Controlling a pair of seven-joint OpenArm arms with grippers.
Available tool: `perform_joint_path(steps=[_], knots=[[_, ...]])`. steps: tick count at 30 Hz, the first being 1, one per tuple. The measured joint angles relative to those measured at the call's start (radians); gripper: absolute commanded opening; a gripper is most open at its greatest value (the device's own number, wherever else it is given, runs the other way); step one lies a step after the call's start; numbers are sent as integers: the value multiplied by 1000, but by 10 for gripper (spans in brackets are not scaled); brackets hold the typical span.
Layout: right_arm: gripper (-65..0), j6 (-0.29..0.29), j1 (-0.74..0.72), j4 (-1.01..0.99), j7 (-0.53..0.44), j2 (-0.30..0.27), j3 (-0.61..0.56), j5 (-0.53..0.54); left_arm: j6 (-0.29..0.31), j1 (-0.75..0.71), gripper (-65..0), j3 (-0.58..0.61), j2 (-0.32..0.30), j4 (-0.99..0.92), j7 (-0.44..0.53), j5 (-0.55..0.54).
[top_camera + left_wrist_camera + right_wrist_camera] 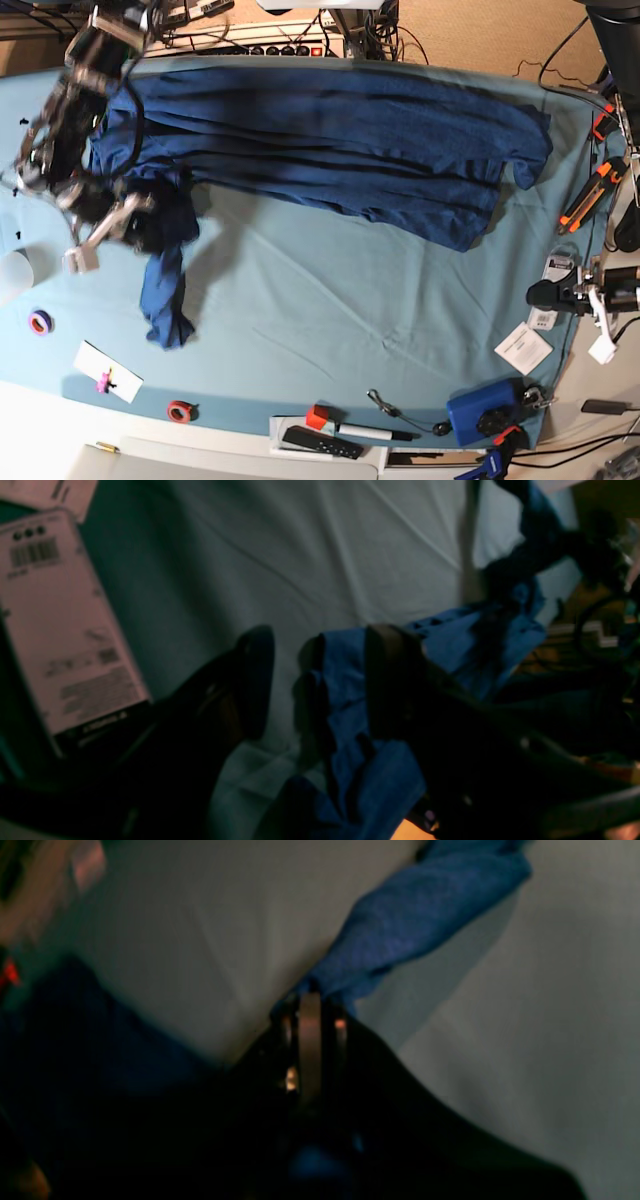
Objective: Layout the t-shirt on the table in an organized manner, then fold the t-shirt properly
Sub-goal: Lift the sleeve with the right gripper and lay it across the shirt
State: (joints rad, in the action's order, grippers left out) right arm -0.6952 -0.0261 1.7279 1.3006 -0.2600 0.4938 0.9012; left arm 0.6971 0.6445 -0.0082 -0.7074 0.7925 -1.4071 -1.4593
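Observation:
The navy t-shirt (330, 140) lies spread along the far half of the table (330, 300), with one sleeve hanging toward the front at the left. My right gripper (140, 215) is at the shirt's left end. In the right wrist view it (312, 995) is shut on a bunched piece of the shirt (410, 925). My left gripper (535, 295) is at the table's right edge, apart from the shirt in the base view. In the left wrist view it (322, 635) is open, with blue fabric (350, 700) between and behind its fingers; I cannot tell if they touch.
Tape rolls (40, 322) (180, 410), a white cup (12, 272) and a card (108, 372) are at the front left. A black remote (320, 442) and a blue device (482, 410) line the front edge. Orange tools (585, 200) and white labels (523, 348) are at the right. A barcoded box (65, 625) is beside my left gripper.

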Motion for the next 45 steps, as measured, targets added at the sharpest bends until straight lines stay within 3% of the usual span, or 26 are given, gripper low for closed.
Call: perform_joint_path(steps=[7, 15, 23, 29, 32, 39, 42, 43, 45], knots=[[-650, -2, 229, 298, 34, 12, -1, 84, 0, 0, -349, 0, 0, 0, 0, 0], [-650, -2, 401, 395, 37, 137, -1, 145, 0, 0, -349, 0, 1, -1, 1, 0], [-650, -2, 430, 395, 23, 257, -1, 145, 0, 1, -349, 0, 1, -1, 1, 0], [-650, -1, 422, 395, -38, 342, -2, 26, 0, 1, -349, 0, 1, -1, 1, 0], [-650, -1, 422, 395, -56, 344, -48, 2, 0, 1, -349, 0, 1, -1, 1, 0], [-650, -1, 422, 394, -156, 346, -256, -175, 0, 1, -349, 0, 1, -1, 1, 0], [-650, 8, 416, 394, -149, 346, -306, -220, 0, 1, -349, 0, 1, -1, 1, 0], [-612, 8, 416, 394, -149, 346, -314, -220, 0, 1, -349, 0, 1, -1, 1, 0], [-466, 8, 417, 394, -149, 346, -322, -217, 0, 1, -349, 0, 1, -1, 1, 0]])
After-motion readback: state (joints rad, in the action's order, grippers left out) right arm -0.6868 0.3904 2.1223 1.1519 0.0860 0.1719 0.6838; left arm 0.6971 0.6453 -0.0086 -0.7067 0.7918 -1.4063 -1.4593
